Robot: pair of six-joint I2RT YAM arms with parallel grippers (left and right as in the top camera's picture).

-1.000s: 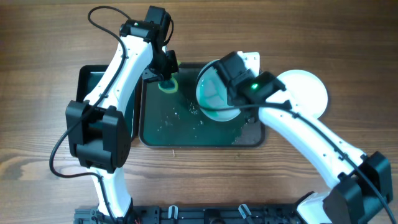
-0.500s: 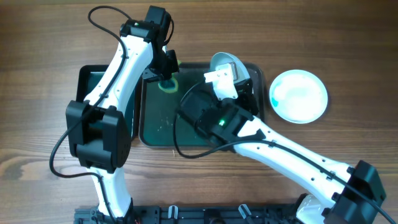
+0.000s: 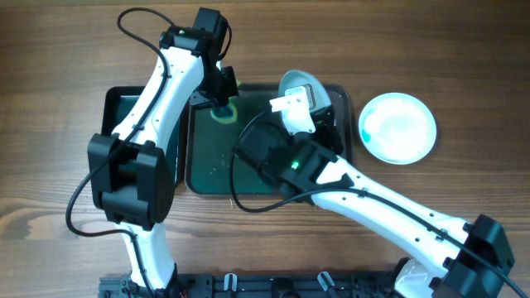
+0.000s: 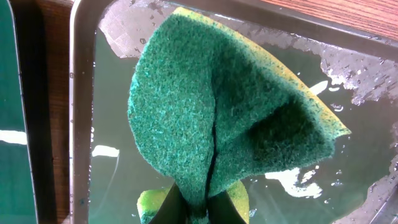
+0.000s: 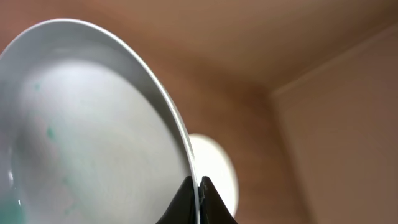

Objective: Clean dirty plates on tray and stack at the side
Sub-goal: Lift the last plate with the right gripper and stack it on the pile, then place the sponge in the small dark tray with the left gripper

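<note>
My left gripper point(image 3: 222, 99) is shut on a folded green-yellow sponge point(image 3: 224, 112) at the far left corner of the dark tray point(image 3: 205, 161). In the left wrist view the sponge point(image 4: 230, 112) fills the frame above the jaws point(image 4: 199, 208), over the wet tray floor point(image 4: 112, 124). My right gripper point(image 3: 300, 98) is shut on the rim of a white plate point(image 3: 298, 81), held on edge above the tray's far side. In the right wrist view the jaws point(image 5: 196, 186) pinch the plate point(image 5: 93, 124), which has faint teal specks. A second plate point(image 3: 397, 127), smeared teal, lies on the table to the right. No third plate shows.
A smaller black tray point(image 3: 124, 108) lies left of the big tray, partly under my left arm. My right arm crosses the big tray's right half. Water drops lie on the tray floor. Bare wooden table surrounds the trays.
My right arm swung over the tray and turned its plate from nearly flat to standing on edge. This uncovered the teal-smeared plate at the right. My left gripper and sponge stayed put.
</note>
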